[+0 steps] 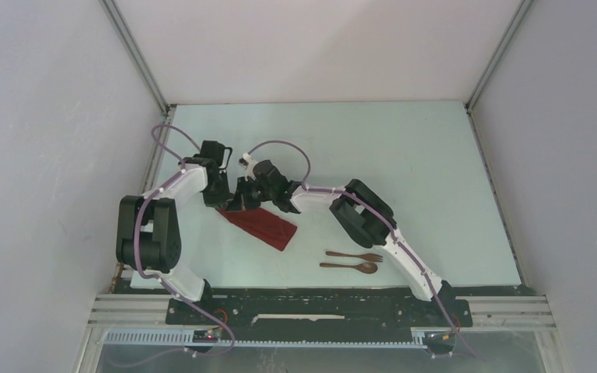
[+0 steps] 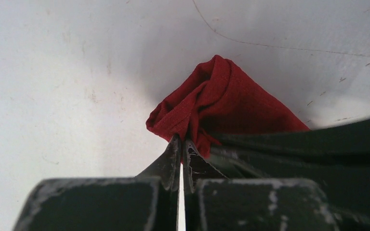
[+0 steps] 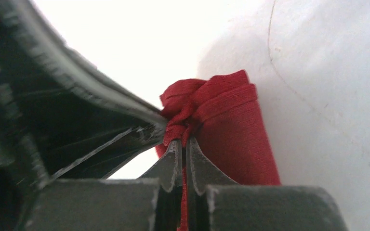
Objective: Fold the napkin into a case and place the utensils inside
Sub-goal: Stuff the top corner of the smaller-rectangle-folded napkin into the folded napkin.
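Two end effectors: the left end effector [image 2: 181,144] and right end effector [image 3: 183,144] are both clamped shut on the upper end of the napkin [image 1: 263,226], side by side.
Handling: the cloth is judged light, limp and unbreakable. Layers may slide apart, so stacked edges and corners should be gripped.
Appearance: dark red fine weave, folded to a narrow strip, bunched where pinched.
Location: laid diagonally, centre-left of the top view.
Other task items: fork [image 1: 355,255] and spoon [image 1: 350,266] are laid parallel on the table [image 1: 420,171], to the lower right, apart from the cloth.

Likely a lab: white-walled booth [image 1: 39,116], aluminium frame [image 1: 134,53].
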`<state>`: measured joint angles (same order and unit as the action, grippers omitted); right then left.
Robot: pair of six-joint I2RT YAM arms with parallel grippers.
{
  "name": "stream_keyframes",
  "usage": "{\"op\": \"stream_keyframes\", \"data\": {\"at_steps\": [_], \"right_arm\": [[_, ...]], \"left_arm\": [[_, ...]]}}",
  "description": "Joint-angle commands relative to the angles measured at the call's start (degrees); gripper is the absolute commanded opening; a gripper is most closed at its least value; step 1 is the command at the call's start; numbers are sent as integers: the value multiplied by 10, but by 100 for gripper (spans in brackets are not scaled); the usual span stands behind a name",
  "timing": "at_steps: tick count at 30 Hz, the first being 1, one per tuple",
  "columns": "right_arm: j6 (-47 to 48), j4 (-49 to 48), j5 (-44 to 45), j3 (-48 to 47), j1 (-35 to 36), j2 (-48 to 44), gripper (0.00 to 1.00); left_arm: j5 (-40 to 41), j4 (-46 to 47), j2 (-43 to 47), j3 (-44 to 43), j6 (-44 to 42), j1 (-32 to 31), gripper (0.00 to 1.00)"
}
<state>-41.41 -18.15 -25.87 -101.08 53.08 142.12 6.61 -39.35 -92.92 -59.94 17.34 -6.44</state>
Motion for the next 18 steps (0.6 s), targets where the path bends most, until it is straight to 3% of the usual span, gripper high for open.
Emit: {"op": "stream_keyframes", "data": {"at_steps": [1, 3, 7, 10, 12, 18], "right_arm": [[45, 84, -17, -114, 14, 68, 0], [30, 134, 12, -144, 14, 89, 0], [-12, 134, -4, -139, 1, 84, 7], [-60, 48, -66, -76, -18, 49, 13], [-83, 1, -88, -29, -27, 21, 25], [-158, -124, -147, 20, -36, 13, 39]], "left_arm": [[-102, 21, 16, 3, -4, -4, 0], [-106, 21, 19, 7, 7, -4, 0], [-123, 19, 44, 25, 33, 14, 0], [-115, 20, 58, 39, 30, 29, 0], [-114, 20, 58, 43, 26, 39, 0], [-131, 28, 47, 44, 32, 43, 0]]}}
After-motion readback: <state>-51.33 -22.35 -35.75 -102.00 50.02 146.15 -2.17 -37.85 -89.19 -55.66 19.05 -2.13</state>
